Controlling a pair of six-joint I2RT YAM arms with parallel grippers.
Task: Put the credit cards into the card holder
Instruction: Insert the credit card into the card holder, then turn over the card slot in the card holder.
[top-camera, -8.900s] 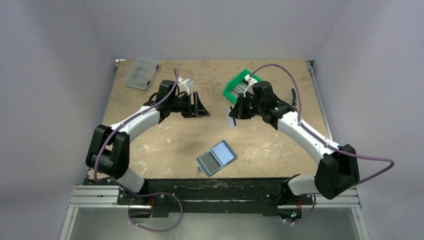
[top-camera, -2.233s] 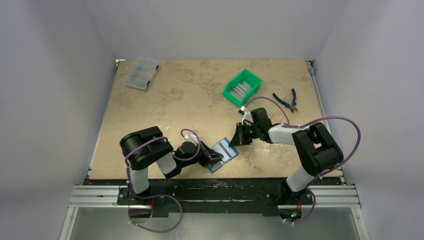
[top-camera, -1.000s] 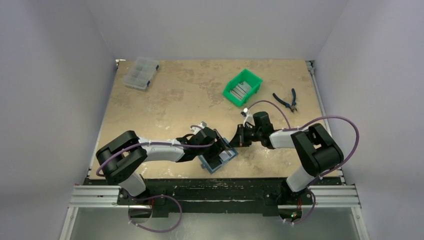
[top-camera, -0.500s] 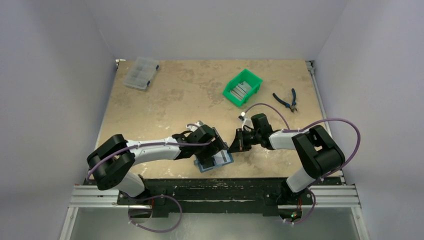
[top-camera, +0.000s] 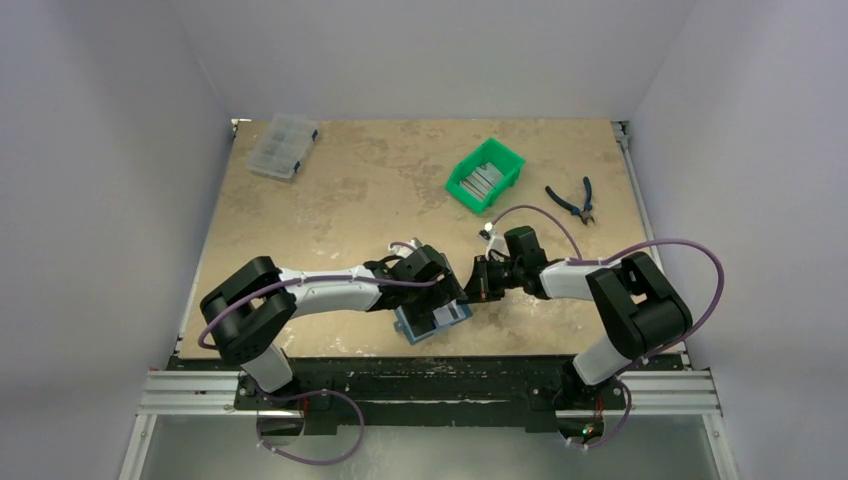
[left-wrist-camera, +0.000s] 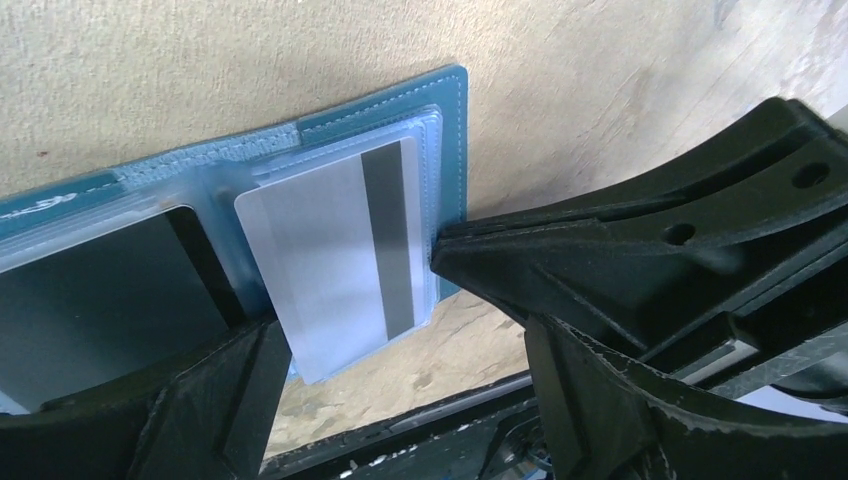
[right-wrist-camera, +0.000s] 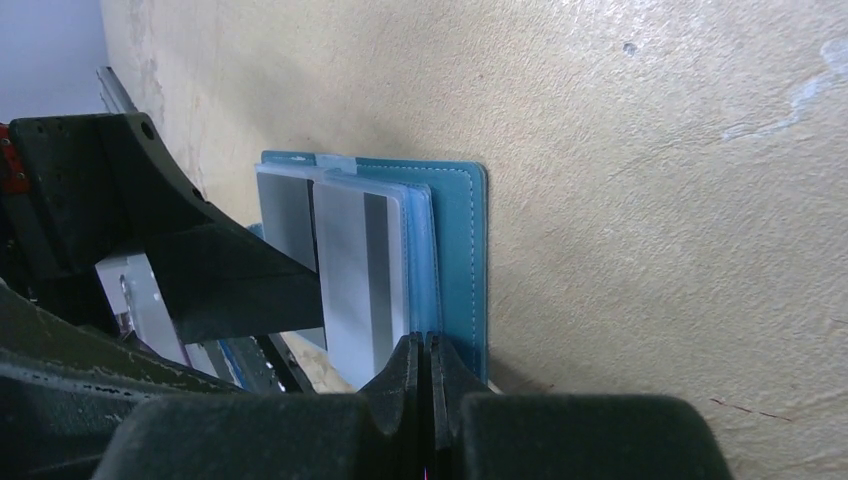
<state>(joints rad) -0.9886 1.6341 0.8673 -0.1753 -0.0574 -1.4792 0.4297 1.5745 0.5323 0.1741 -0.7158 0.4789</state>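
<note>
Card holder (top-camera: 432, 320) lies open near the table's front edge. A silver card (left-wrist-camera: 335, 265) with a dark stripe sits part-way in a pocket by the holder's teal border, one end sticking out.

Left gripper (top-camera: 447, 292): jaws spread wide either side of the card, gripping nothing.

Right gripper (right-wrist-camera: 420, 345): jaws pressed together, empty, tips at the holder's edge.

Likely the seating step. Pin the holder with the right tips and push the card's free end straight along the pocket, since skew could jam it.

Further cards (top-camera: 482, 183) wait in the green bin (top-camera: 460, 196), farther back.
</note>
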